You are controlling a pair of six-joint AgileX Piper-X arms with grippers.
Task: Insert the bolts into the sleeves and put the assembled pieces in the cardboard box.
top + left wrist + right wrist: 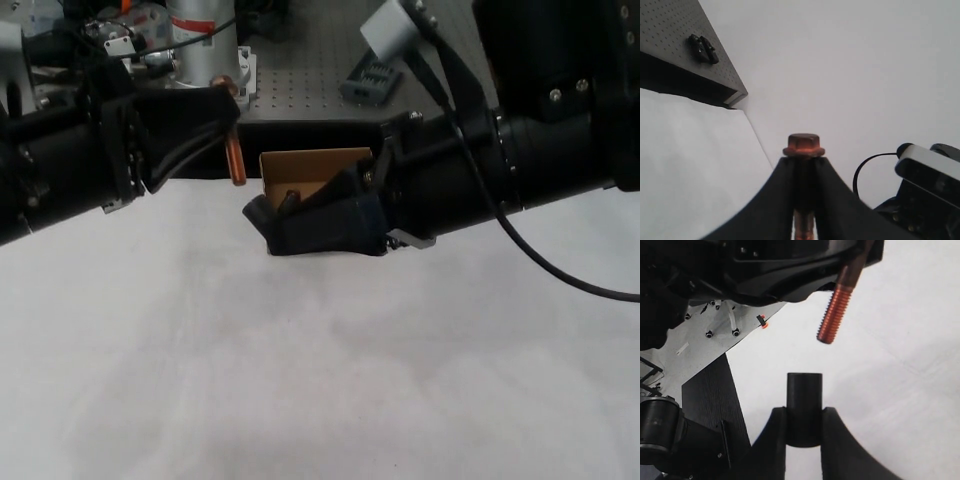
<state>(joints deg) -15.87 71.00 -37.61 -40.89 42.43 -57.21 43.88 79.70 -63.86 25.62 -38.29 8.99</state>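
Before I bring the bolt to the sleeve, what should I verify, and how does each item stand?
1. Bolt held by the left gripper: ok, it is shut on the shank under the head.
2. Sleeve held by the right gripper: ok, one end sticks out.
3. Bolt and sleeve apart: ok, a gap shows between them.
4. Threaded end in line with the sleeve: not ok, it is tilted and off to one side.
5. Sleeve bore clear: cannot tell, the opening is hidden.
6. Cardboard box open: ok, it stands behind the grippers.
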